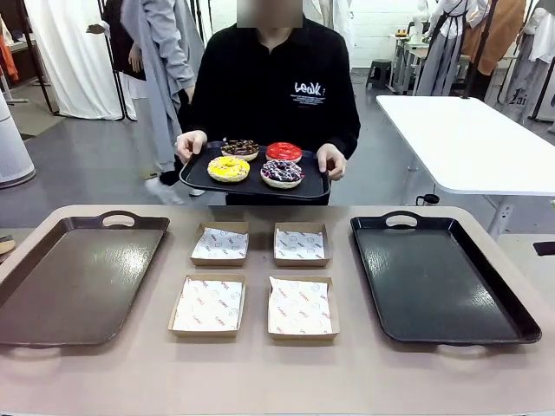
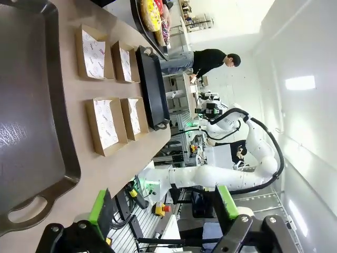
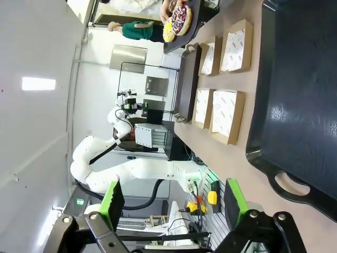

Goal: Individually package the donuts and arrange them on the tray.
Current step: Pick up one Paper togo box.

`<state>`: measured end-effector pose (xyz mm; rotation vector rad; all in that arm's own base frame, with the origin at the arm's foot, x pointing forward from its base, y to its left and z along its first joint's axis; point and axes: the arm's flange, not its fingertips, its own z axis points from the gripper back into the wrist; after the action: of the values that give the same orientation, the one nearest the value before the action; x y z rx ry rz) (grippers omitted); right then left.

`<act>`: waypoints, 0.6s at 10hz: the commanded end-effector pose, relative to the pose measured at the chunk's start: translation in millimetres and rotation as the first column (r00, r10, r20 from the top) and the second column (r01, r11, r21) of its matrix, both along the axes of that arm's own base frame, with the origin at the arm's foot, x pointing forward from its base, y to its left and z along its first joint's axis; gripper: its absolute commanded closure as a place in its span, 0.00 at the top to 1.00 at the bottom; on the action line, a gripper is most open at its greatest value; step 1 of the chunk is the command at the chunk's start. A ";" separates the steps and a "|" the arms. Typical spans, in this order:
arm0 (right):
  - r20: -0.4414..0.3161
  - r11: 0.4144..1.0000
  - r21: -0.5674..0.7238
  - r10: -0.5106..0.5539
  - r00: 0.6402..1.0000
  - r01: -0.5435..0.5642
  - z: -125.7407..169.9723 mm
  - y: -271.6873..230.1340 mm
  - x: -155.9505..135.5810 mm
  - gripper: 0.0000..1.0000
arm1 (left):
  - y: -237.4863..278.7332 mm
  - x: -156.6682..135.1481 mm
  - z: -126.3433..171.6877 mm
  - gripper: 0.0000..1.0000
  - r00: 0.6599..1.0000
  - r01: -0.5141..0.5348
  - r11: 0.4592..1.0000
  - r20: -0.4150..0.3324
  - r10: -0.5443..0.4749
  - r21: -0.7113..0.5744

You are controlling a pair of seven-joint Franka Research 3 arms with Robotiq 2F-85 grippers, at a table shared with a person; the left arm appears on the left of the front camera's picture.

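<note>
Four-piece load: yellow donut point(image 1: 228, 168), red donut point(image 1: 284, 152), dark chocolate donut point(image 1: 240, 148) and sprinkled chocolate donut point(image 1: 282, 172), all unpackaged.
Load position: on a black serving tray point(image 1: 192, 178), held in the air beyond the far edge of the desk point(image 1: 260, 377).
Person: one hand point(image 1: 189, 144) on each short side of the serving tray, the other hand point(image 1: 331, 159) opposite.
Boxes: four open cardboard boxes with paper liners, mid-desk in two rows. Far-left box point(image 1: 219, 243) and far-right box point(image 1: 301, 243) sit toward the far edge. Near-left box point(image 1: 208, 304) and near-right box point(image 1: 300, 307) sit toward the near edge. None holds a donut.
Brown tray point(image 1: 52, 295): along the left edge of the desk, nothing on it.
Black tray point(image 1: 434, 286): along the right edge of the desk, nothing on it.
Left gripper point(image 2: 163, 211): fingers apart, nothing between them, off the desk's near left corner.
Right gripper point(image 3: 172, 203): fingers apart, nothing between them, off the desk's near right corner.
Progress: judged at the start. No donut is boxed and no box is on a tray.
Remaining: all four placements, any box closing, and the arranging.
</note>
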<state>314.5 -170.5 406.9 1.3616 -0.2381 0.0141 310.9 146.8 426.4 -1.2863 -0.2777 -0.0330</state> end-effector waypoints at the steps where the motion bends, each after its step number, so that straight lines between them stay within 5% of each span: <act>1: 0.013 1.000 0.023 -0.005 1.000 0.004 0.8 -1.8 0.7 1.00 | 3.4 -0.2 0.3 1.00 1.000 0.002 1.000 0.014 -0.002 -0.011; 6: 0.013 1.000 0.023 -0.005 1.000 0.004 0.8 -1.8 0.7 1.00 | 3.4 -0.2 0.3 1.00 1.000 0.002 1.000 0.014 -0.002 -0.011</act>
<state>314.7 -170.5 406.5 1.3625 -0.2374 0.0133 311.1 147.0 426.0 -1.2864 -0.2771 -0.0321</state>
